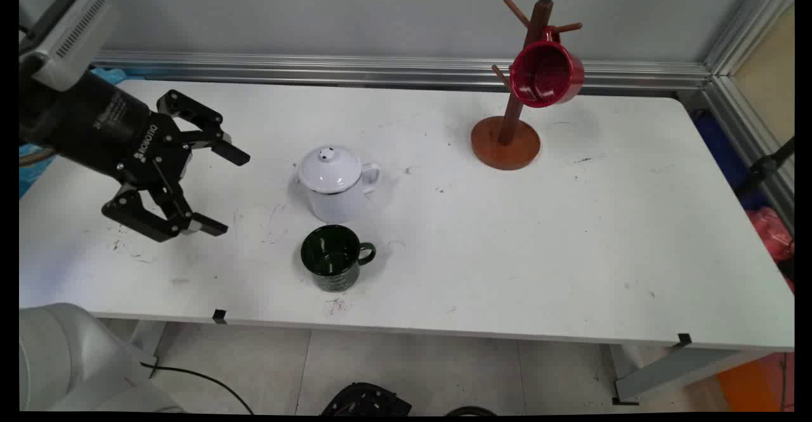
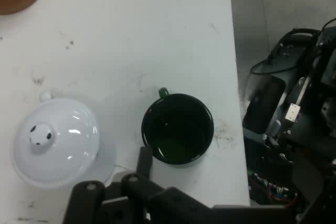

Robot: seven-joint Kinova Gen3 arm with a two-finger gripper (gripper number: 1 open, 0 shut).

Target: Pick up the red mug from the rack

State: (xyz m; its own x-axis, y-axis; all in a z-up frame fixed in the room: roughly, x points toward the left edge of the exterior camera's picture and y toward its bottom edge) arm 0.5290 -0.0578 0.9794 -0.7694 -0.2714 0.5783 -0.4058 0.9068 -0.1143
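One green mug [image 1: 334,257], one white teapot [image 1: 335,182], one red mug [image 1: 545,75].

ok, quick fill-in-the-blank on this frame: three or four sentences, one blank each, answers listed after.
1. The gripper hovers over the table with its fingers ____.
2. The red mug hangs on the wooden ____.
3. The green mug stands upright, nearer the table's front edge than the white ____.
4. The lid on that white vessel is ____ in colour.

Missing words: open; mug tree; teapot; white
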